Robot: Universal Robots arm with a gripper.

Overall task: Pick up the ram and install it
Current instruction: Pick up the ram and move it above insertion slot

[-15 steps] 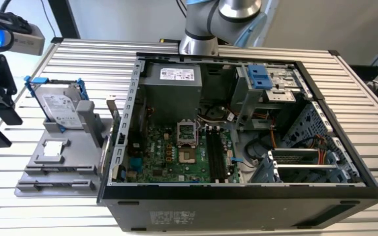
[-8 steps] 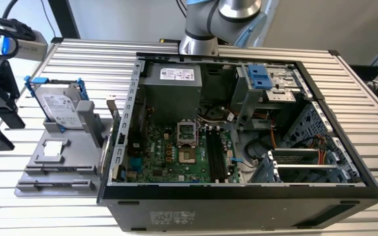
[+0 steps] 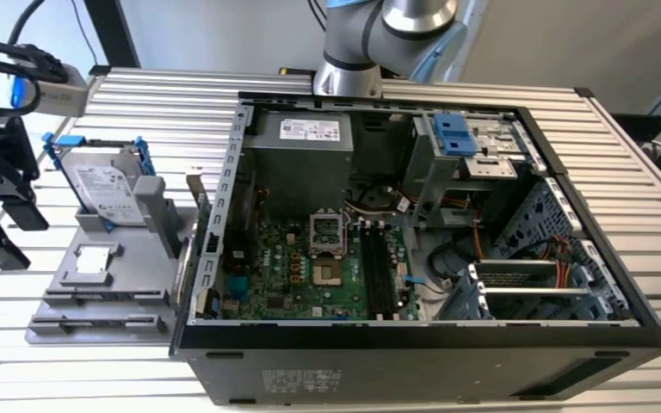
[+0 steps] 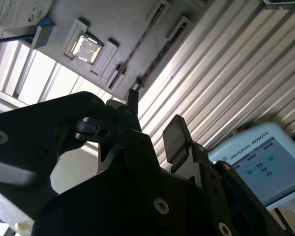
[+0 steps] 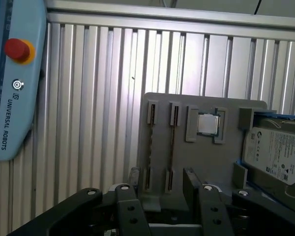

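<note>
First wrist view: one ram.

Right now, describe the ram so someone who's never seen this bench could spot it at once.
Beside the open computer case sits a grey holder. The ram stands on edge in the clips next to its square silver plate, on the side away from the drive. It is a long, thin, dark strip; those neighbours are a shiny square and a broad box.

tray at exterior view's left of case | ram in tray slot
</note>
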